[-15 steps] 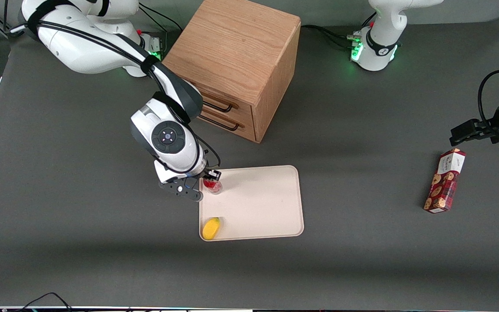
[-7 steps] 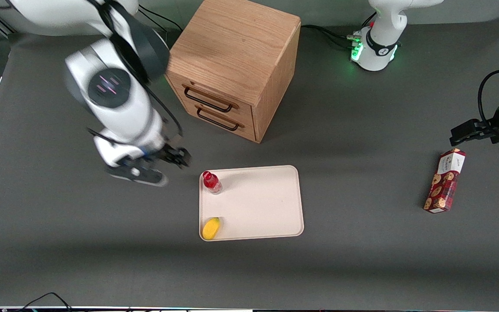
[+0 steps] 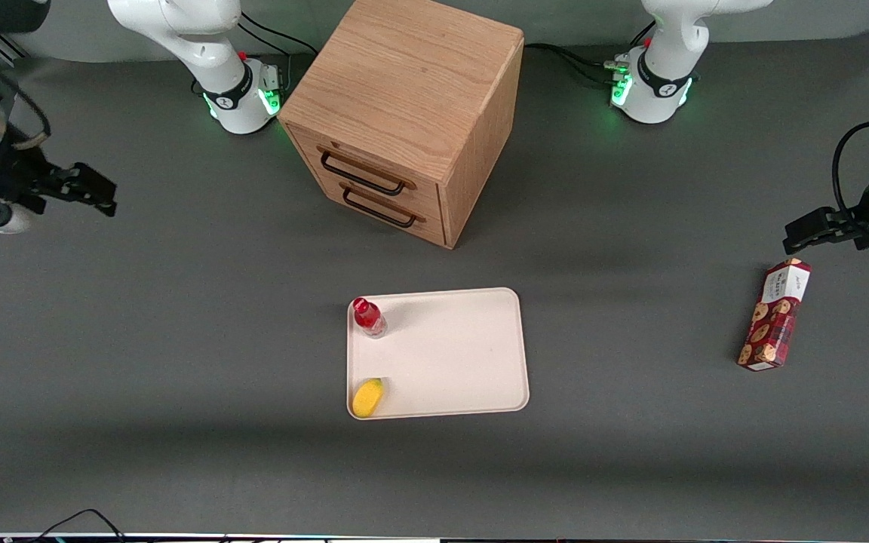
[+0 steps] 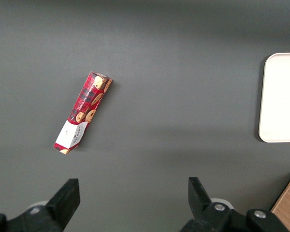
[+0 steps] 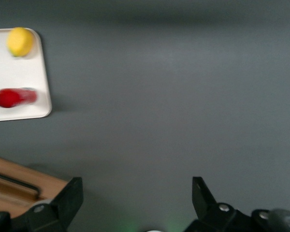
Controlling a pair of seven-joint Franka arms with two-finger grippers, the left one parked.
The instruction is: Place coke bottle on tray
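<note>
The small red coke bottle [image 3: 368, 317] stands upright on the cream-white tray [image 3: 465, 354], in the tray's corner nearest the drawer cabinet and the working arm's end. It also shows in the right wrist view [image 5: 12, 98], on the tray [image 5: 24, 72]. My gripper [image 3: 91, 188] is open and empty, high above the table at the working arm's end, well away from the tray. In the right wrist view its two fingers stand wide apart around bare table [image 5: 135, 198].
A yellow lemon-like fruit [image 3: 367, 397] lies in the tray's near corner. A wooden drawer cabinet [image 3: 404, 113] stands farther from the front camera than the tray. A red cookie box [image 3: 774, 314] lies toward the parked arm's end.
My gripper let go of the bottle, rose, and swung away to the working arm's end of the table. The bottle stayed upright on the tray.
</note>
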